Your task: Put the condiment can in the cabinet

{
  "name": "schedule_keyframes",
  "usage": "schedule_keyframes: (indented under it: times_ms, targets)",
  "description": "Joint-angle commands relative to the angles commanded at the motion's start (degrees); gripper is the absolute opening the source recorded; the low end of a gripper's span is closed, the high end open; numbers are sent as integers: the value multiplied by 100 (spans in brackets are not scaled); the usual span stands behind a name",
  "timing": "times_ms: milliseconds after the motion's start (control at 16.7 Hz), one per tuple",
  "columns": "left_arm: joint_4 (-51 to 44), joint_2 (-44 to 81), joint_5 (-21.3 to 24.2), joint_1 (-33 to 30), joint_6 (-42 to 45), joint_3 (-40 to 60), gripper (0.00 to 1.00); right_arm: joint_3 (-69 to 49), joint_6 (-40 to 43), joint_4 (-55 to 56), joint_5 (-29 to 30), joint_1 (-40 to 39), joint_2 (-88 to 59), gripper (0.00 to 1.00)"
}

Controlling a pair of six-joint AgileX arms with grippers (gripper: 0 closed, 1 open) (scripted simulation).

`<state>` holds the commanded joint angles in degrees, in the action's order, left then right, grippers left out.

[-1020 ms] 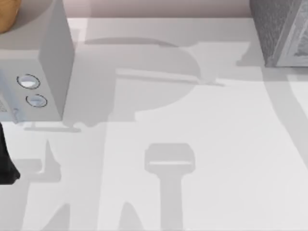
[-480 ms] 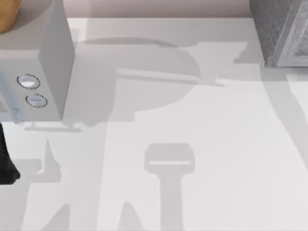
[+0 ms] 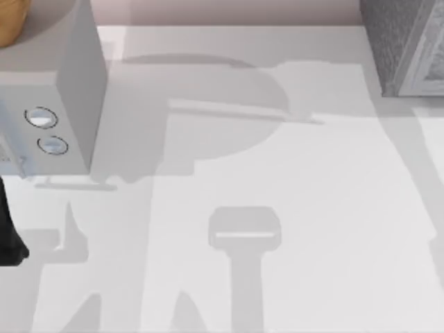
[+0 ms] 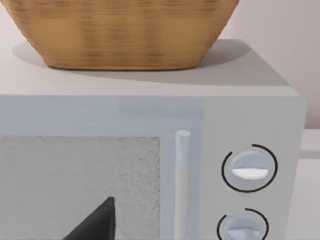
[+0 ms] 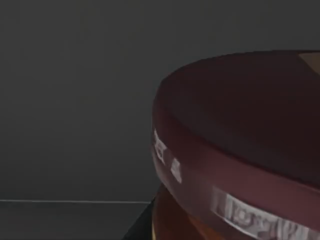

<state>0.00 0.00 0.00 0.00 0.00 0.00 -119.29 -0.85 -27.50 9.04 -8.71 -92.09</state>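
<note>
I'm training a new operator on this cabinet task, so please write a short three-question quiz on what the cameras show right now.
1. True or false: a woven basket sits on top of the microwave.
2. In the right wrist view, what colour is the lid of the condiment can?
A. green
B. dark maroon
C. white
3. Fill in: in the top view the microwave stands at the table's ____ side, and a grey speckled box sits at the far right corner.

Key
1. True.
2. B. The lid fills the near view against a dark background.
3. Left.
</note>
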Motion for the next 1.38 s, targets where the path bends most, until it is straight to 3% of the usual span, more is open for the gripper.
schedule_keyframes:
  times_ms: [360, 720, 1380]
  targets:
    - [0, 0, 0, 0, 0, 0, 100, -1085, -15, 216, -189, 238, -1299, 0]
    - [0, 0, 0, 0, 0, 0, 100, -1242, -23, 255, -212, 281, -1483, 0]
    - [0, 0, 0, 0, 0, 0, 100, -1242, -23, 255, -212, 281, -1483, 83]
